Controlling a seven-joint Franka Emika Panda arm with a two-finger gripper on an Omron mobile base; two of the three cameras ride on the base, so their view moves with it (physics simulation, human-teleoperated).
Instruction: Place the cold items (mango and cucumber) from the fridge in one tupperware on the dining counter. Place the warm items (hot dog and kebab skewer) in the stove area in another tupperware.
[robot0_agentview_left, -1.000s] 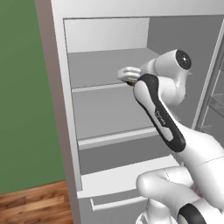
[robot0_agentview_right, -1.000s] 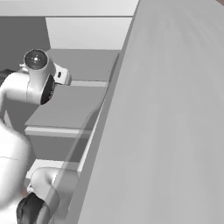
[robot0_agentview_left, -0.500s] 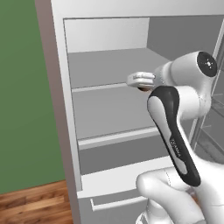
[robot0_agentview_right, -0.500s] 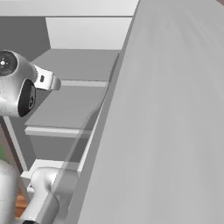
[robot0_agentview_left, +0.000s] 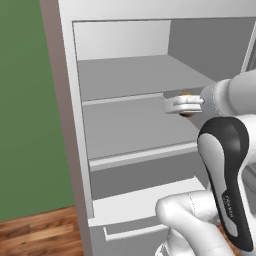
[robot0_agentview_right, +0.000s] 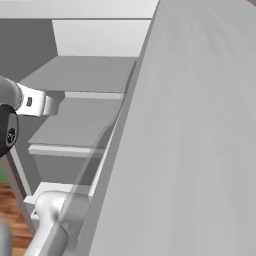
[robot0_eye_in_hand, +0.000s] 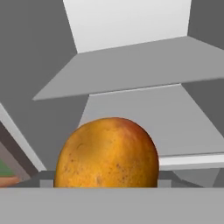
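**A:** Where is the mango (robot0_eye_in_hand: 106, 153) sitting relative to the tool right now?

**B:** In the hand view it is sitting dead centre and very close, towards six o'clock, between where the fingertips would rise. The fingertips themselves are hiding behind the fruit, but the tool (robot0_agentview_left: 186, 104) looks to be pinching the mango across its width. In the left base view a sliver of orange is peeking out at the tool's tip, at about three o'clock in the picture.

**A:** And where is that relative to the fridge (robot0_agentview_left: 125, 75)?

**B:** The tool is already out in front of the fridge, clear of the shelves, on the side by the open door (robot0_agentview_right: 200, 150). The mango is not touching the shelf.

**A:** Does the fruit have a long axis to worry about?

**B:** Barely; it is nearly round. What matters, I judge, is that the opening lies ahead of the tool, so the coming move is probably a straight pull back, keeping clear of the door.
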